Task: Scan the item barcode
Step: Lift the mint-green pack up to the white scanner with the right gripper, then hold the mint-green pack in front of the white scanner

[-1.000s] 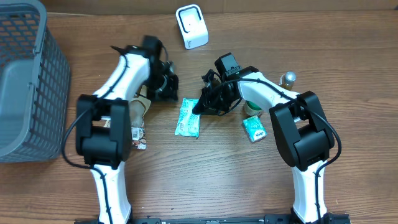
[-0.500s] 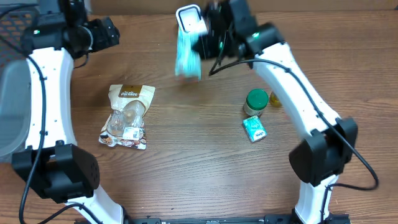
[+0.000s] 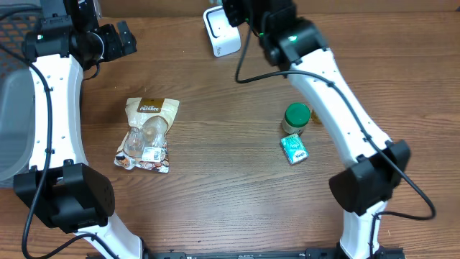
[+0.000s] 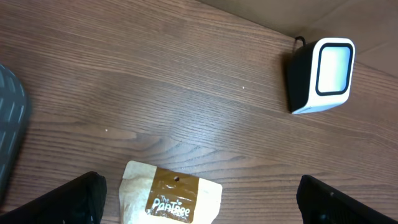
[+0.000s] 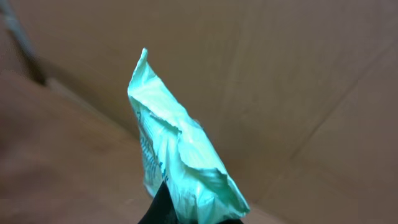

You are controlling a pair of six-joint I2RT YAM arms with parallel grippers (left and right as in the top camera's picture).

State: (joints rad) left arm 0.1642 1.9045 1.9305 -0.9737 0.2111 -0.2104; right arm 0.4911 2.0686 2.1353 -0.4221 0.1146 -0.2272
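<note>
Your right pincer (image 3: 241, 13) sits at the bench's (image 3: 230, 201) far edge, just beside the scanner (image 3: 221, 32); from above you cannot tell what it carries. Your left pincer (image 3: 122, 39) stands wide near the far left corner, by the basket (image 3: 14, 137). A snack bag (image 3: 147, 133) lies left of centre. A green jar (image 3: 296, 117) and a small green box (image 3: 293, 149) sit toward the right edge.

From the left wrist you see fingers (image 4: 74, 199) spread wide, with the snack bag's top between them and the scanner farther off.

From the right wrist, clamped fingers (image 5: 158, 210) pinch the lower end of a crumpled teal packet (image 5: 177, 168), with brown cardboard (image 5: 298, 74) behind it.
</note>
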